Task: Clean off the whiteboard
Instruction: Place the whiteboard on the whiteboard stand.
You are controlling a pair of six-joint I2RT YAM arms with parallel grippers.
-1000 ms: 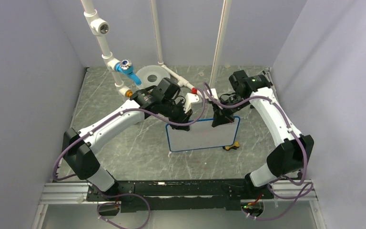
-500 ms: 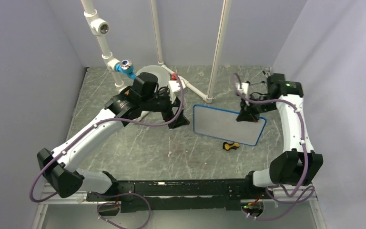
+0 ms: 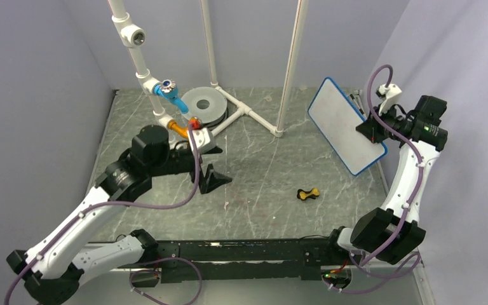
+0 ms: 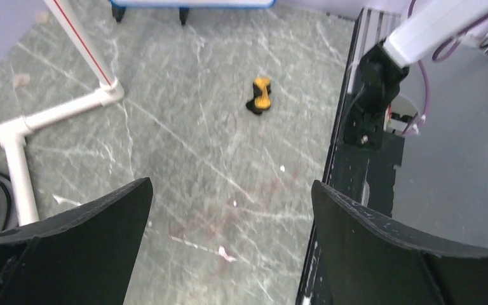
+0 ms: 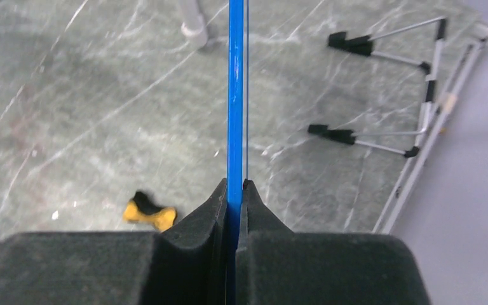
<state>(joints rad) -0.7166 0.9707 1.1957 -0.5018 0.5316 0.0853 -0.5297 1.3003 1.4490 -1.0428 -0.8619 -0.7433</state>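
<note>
— Where is the whiteboard (image 3: 345, 122)?

— At about 2 o'clock above the table (image 3: 260, 190) in the top view, tilted. The right gripper (image 3: 368, 132) is clamped on its lower right rim. Its face looks plain white from there, though faint marks would be too small to tell.

— Does the wrist camera help?

— Hardly. The right wrist view sees the whiteboard (image 5: 235, 95) edge-on as a thin blue line. It runs up from the pinched fingers of the right gripper (image 5: 235, 190), so the face is hidden. A wire stand (image 5: 381, 82) lies at 2 o'clock, cut partly by the frame.

— And the left gripper (image 3: 215, 180)?

— It is at 8 o'clock near the middle. In its own view the left gripper (image 4: 230, 187) has its fingers wide apart with nothing between them. The whiteboard (image 4: 190, 3) is only a blue strip cut off at 12 o'clock.

— Anything else?

— A small yellow-and-black object (image 3: 307, 194) lies at 4 o'clock, too small to identify. A grey disc (image 3: 203, 105) sits at 11 o'clock.
</note>
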